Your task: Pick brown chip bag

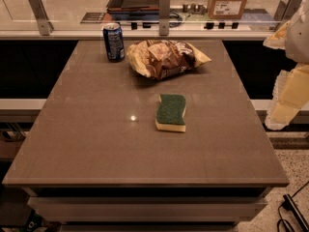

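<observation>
We are looking at a flat grey-brown table [96, 144] in a dim room. Our pale yellow gripper [288, 96] is hanging right of the puffy brown chip bag [166, 57], well apart from it; it is open. The bag is lying on the table's far end. A blue can [113, 41] is standing just left of it, and a green-and-yellow sponge [171, 112] is lying in front.

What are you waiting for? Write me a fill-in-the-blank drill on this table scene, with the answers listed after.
1. The brown chip bag lies on the table beside an upright blue ____.
2. Nearer the camera than the bag lies a sponge whose top is ____.
3. The gripper hangs beyond the table's ____ edge, apart from the bag.
Missing words: can; green; right.
</observation>
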